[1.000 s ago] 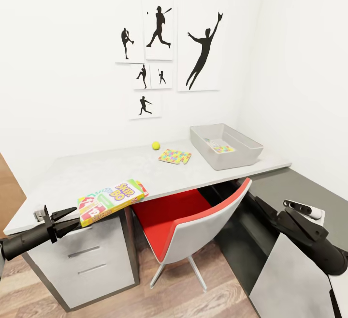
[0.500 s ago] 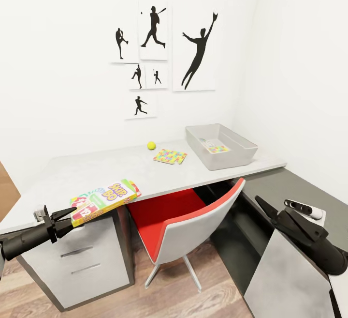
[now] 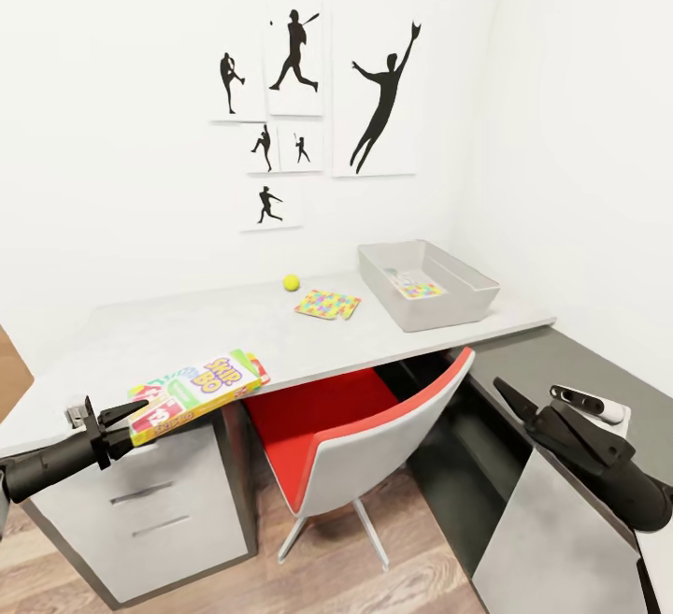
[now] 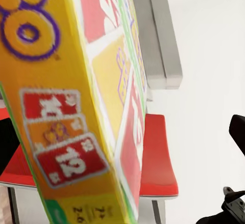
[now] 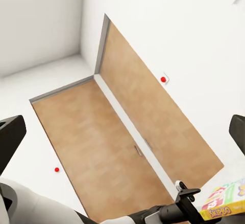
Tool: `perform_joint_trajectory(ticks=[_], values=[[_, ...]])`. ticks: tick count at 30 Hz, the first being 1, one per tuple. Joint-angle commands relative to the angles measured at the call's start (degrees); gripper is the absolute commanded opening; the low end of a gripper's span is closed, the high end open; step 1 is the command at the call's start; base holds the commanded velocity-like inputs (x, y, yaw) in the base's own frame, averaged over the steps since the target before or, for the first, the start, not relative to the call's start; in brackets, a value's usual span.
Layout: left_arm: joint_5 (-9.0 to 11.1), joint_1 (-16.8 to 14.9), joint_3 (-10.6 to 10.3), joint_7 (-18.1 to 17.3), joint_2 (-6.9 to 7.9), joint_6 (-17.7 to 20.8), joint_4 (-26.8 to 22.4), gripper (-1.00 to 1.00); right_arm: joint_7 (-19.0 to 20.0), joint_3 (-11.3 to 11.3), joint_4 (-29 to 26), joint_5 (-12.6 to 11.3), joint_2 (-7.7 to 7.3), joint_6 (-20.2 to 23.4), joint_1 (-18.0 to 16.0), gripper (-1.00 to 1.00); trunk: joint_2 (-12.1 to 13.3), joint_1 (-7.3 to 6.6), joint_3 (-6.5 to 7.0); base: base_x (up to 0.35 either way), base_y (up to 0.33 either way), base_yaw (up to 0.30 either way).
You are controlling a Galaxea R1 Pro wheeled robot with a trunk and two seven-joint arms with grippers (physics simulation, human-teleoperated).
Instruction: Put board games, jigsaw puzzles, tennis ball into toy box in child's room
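**A:** Skip-Bo, the flat orange-red and green printed cardboard game box point(image 3: 193, 393), where is it sitting right now?

**B:** It is lying on the near left edge of the long white-topped desk point(image 3: 234, 326), not yet held, with my left gripper's fingers open around its near end. My right gripper point(image 3: 512, 398) is hanging empty with its fingers apart, low beside the red-and-white chair point(image 3: 355, 427).

**A:** How should the carry go?

**B:** I am judging that the box needs to stay level and cross the desk to the shallow light-grey bin point(image 3: 427, 283), passing above the small yellow-green ball point(image 3: 292, 283) and the pastel mosaic slab point(image 3: 328, 304).

**A:** Anything unclear?

**B:** 1 mosaic slab seems to be lying inside the bin; its edges are hard to make out.
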Motion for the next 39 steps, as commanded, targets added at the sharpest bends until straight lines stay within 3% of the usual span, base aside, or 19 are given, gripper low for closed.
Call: perform_joint_trajectory(ticks=[1, 12, 13, 29, 39], values=[[-0.6, -0.1, 0.2, -0.5, -0.03, 0.6, 0.0, 1.0, 0.0, 0.0, 0.0, -0.2, -0.01, 0.5, 0.0, 1.0, 0.0, 0.0, -0.06, 0.025, -0.018, 0.0], [-0.6, -0.1, 0.3, -0.5, -0.03, 0.6, 0.0, 1.0, 0.0, 0.0, 0.0, -0.2, -0.01, 0.4, 0.0, 1.0, 0.0, 0.0, -0.06, 0.004, -0.003, 0.0], [-0.6, -0.1, 0.3, -0.5, -0.03, 0.6, 0.0, -1.0, 0.0, 0.0, 0.0, -0.2, -0.01, 0.4, 0.0, 1.0, 0.0, 0.0, -0.06, 0.0, 0.0, 0.0], [-0.5, -0.1, 0.6, -0.5, -0.03, 0.5, 0.0, -1.0, 0.0, 0.1, 0.0, -0.1, -0.01, 0.4, 0.0, 1.0, 0.0, 0.0, -0.06, 0.0, 0.0, 0.0], [-0.6, -0.1, 0.2, -0.5, -0.03, 0.6, 0.0, -1.0, -0.1, 0.1, 0.0, -0.1, 0.02, 0.4, 0.0, 1.0, 4.0, -2.2, 1.74, 0.0, 0.0, 0.0]])
